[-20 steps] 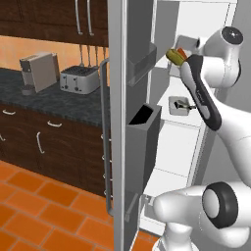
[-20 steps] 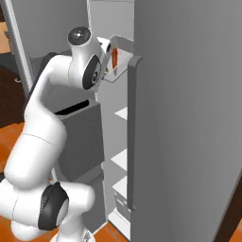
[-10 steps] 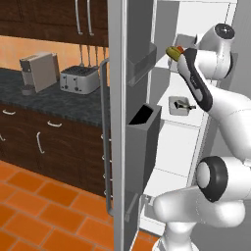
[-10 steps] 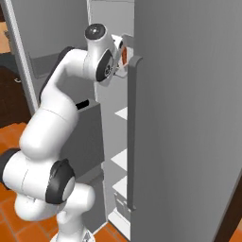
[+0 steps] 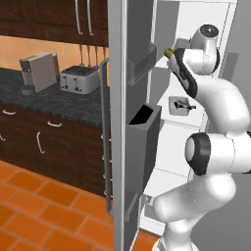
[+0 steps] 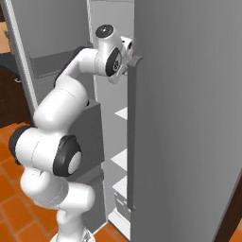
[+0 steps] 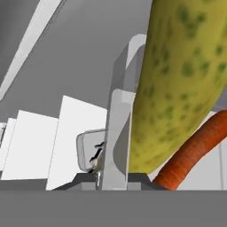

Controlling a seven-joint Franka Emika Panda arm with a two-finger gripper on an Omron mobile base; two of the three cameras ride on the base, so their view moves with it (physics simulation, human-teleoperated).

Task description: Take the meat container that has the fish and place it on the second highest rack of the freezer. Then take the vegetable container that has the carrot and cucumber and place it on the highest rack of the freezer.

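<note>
In the hand view the vegetable container's pale grey wall [image 7: 119, 133] stands between my gripper's [image 7: 114, 179] fingertips, shut on it. Inside it lie a big yellow-green cucumber [image 7: 177, 80] and an orange carrot [image 7: 195, 148]. In the left base view the cucumber's tip [image 5: 167, 52] pokes out by my hand, high in the freezer behind the upper door bin [image 5: 142, 62]. The meat container with the fish [image 5: 180, 105] rests on a rack one level lower, and it appears below in the hand view as well [image 7: 91, 155].
The open freezer door [image 5: 117, 122] carries a second, lower bin [image 5: 143, 125]. The closed grey door with its long handle [image 6: 132, 132] flanks the opening. White shelves [image 6: 122, 113] sit lower down. A toaster [image 5: 81, 78] and coffee machine [image 5: 37, 71] stand on the dark counter.
The arm has risen and reached deeper into the top of the freezer, carrying the vegetable container up and inward. The fish container has stayed on its rack.
</note>
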